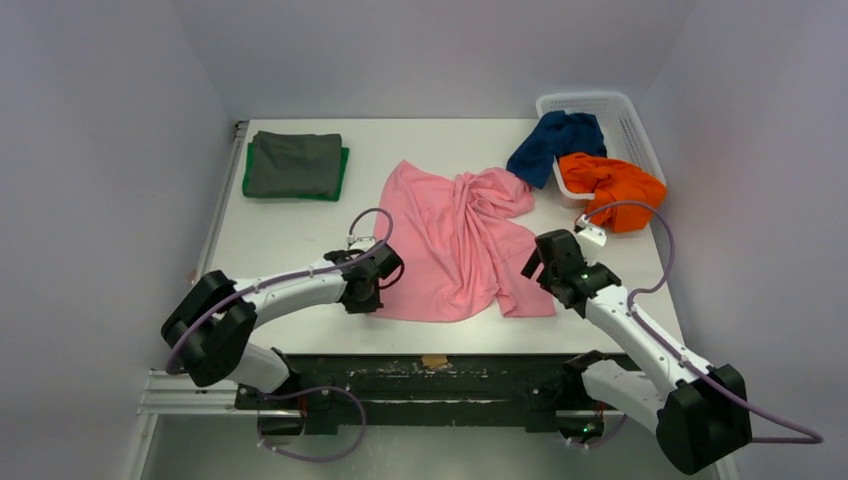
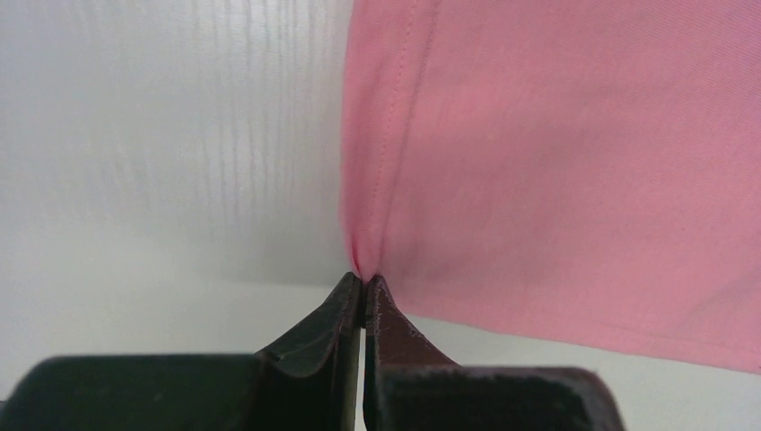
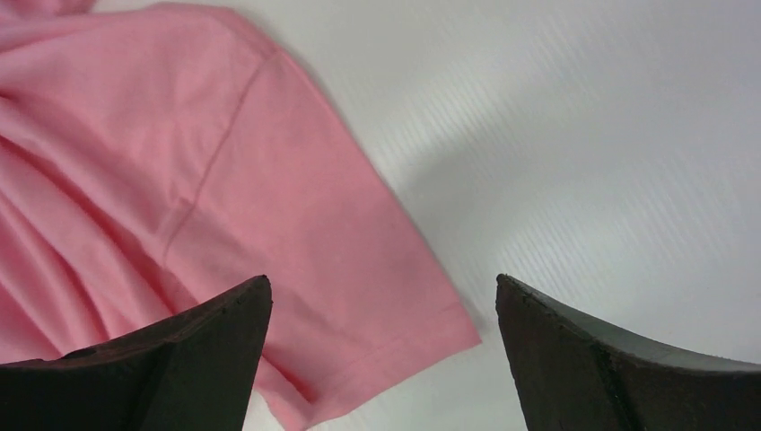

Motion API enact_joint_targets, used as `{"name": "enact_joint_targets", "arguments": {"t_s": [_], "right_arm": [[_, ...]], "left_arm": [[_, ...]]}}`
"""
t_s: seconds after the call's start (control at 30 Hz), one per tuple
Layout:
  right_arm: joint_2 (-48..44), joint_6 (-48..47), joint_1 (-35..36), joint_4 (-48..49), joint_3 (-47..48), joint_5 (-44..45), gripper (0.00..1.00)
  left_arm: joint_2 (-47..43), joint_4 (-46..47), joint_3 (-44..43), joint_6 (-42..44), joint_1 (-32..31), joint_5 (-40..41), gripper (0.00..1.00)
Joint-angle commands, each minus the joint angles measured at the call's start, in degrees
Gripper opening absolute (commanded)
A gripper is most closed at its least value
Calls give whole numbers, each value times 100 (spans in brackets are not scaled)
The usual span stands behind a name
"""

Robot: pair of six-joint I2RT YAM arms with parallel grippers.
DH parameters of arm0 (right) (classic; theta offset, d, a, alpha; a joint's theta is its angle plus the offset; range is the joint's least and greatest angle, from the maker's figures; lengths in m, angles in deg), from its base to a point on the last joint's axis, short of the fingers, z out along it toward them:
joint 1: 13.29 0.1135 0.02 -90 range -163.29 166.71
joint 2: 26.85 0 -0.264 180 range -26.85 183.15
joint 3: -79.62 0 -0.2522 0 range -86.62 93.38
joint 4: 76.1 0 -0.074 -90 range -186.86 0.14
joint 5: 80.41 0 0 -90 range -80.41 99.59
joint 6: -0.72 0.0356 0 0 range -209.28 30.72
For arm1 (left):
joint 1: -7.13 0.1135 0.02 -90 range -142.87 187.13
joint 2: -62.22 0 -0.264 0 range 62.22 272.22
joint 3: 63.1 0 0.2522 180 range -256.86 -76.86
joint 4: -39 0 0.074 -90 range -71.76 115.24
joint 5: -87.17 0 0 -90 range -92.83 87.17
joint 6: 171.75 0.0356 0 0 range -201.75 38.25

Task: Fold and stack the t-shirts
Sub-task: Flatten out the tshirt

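The left tool (image 2: 363, 285) is clamped tight. Its two dark tips meet on the hemmed edge of the pink t-shirt (image 2: 556, 162), and the cloth puckers into a small pleat right where they grip. The right tool (image 3: 382, 280) stands wide open with nothing in it. A sleeve of the same shirt lies flat beneath it, reaching into the gap between the fingers. Neither finger touches the cloth.

The white desk (image 1: 280, 240) carries the pink shirt at its middle, partly spread and bunched into folds toward the far right. At the far left corner the dark grey t-shirt (image 1: 295, 163) lies folded on top of the green t-shirt (image 1: 344, 172), of which only a thin border shows. At the far right a white mesh basket (image 1: 625, 115) holds the navy blue t-shirt (image 1: 555, 140) and the orange t-shirt (image 1: 605, 182), both crumpled and spilling over its near rim. Plain pale walls close in the desk on three sides.

The left arm (image 1: 290, 290) reaches low across the near desk to the shirt's left edge. The right arm (image 1: 640, 335) angles inward, with its tool over the shirt's near right corner.
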Motion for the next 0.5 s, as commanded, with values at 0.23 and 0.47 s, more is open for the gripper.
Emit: {"name": "enact_joint_targets", "arguments": {"t_s": [0.23, 0.47], "right_arm": [[514, 534, 13, -3, -657, -455, 67], [1379, 439, 13, 258, -587, -520, 48]], "left_arm": [[-615, -61, 241, 183, 156, 606, 0], [-594, -44, 256, 208, 190, 622, 0]]}}
